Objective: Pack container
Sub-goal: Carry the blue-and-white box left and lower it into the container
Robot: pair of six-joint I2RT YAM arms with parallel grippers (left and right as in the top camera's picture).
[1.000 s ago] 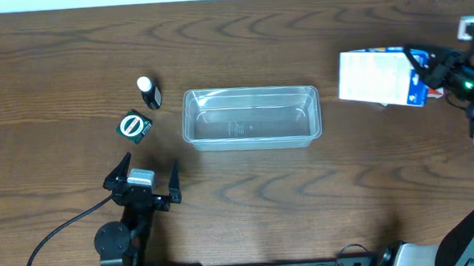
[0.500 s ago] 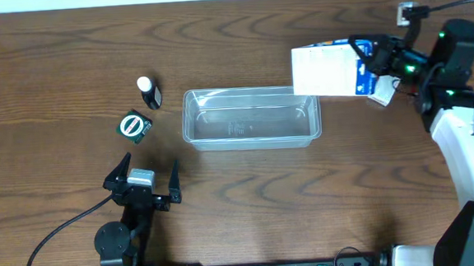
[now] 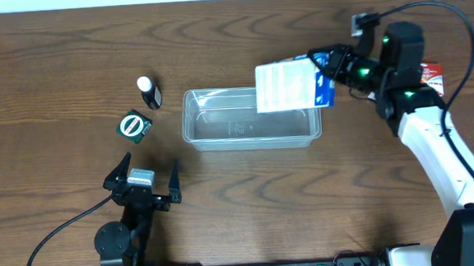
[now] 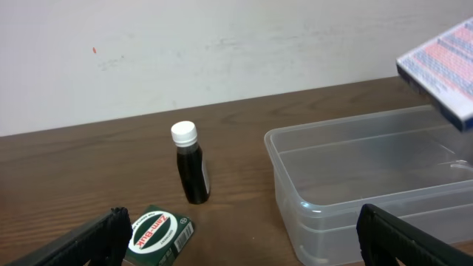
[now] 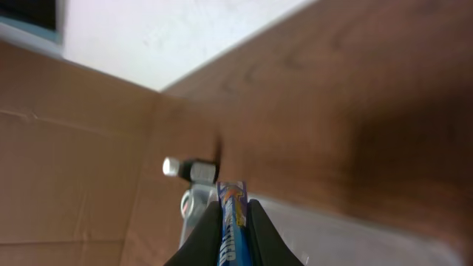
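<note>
The right fingers [image 5: 262, 233] are clamped on the blue end of a white box [image 3: 286, 86], holding it in the air over the right end of the container [image 3: 221, 142]. The clear container sits empty at the middle of the table [image 3: 250, 206]. The left fingers [image 3: 175, 182] are spread wide with nothing between them, near the table's front left. A dark bottle [image 3: 149, 93] stands upright left of the container, with a green packet [image 3: 134, 126] just beside it.

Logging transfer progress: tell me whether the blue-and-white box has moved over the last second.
Yes: the box went left, from right of the container to above its right end.
</note>
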